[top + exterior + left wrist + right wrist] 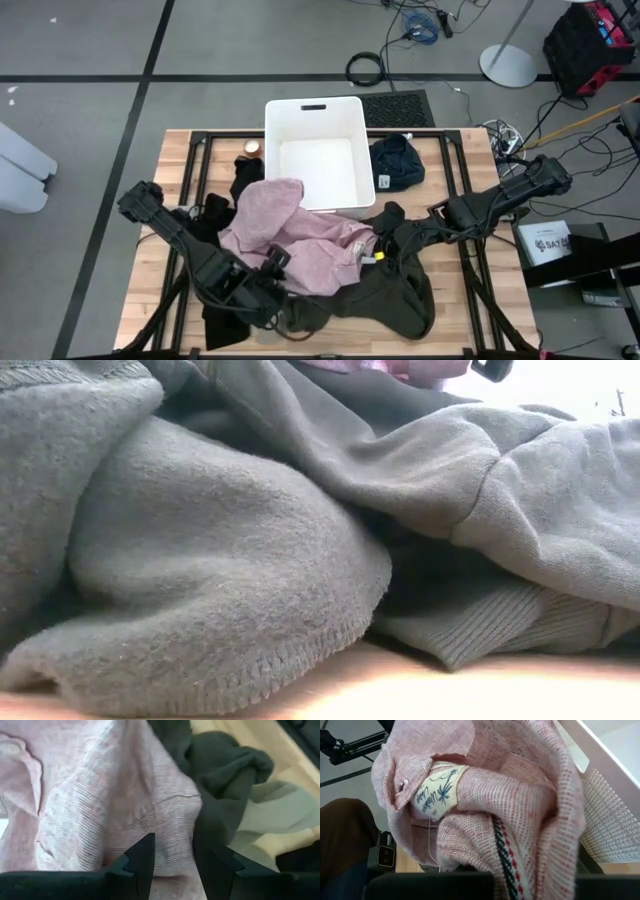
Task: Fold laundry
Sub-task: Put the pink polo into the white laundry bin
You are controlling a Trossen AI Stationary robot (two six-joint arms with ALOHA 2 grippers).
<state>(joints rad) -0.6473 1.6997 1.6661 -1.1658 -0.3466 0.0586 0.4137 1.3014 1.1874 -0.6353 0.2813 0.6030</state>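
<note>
Item, step in hand: spreading the pale pink woven cloth shirt [290,240] out of the heap at the bench [150,290] centre. My left tool [172,857] sits at about seven o'clock of the heap, its two dark fingers [142,860] standing apart with pink hem lying between and just beyond them; I judge it is not gripping. My right tool [385,245] is at about three o'clock of the heap, fingers together, and the right wrist view shows collar and neck label bunched right against it, so I judge it is clamped on the pink shirt.

To do this well, I would keep the collar pinned, take a clean single-layer bite of the hem, and draw the two tools apart, free of the large dark olive-grey fleece garment [395,295] beneath, which may drag along.

Item, other laundry: navy blue garment [397,163] at two o'clock; black pieces [245,178] at ten o'clock.

Item, container: white rectangular plastic bin [313,108] at twelve o'clock, upright, interior showing no cloth; one pink fold rests against its near rim.
</note>
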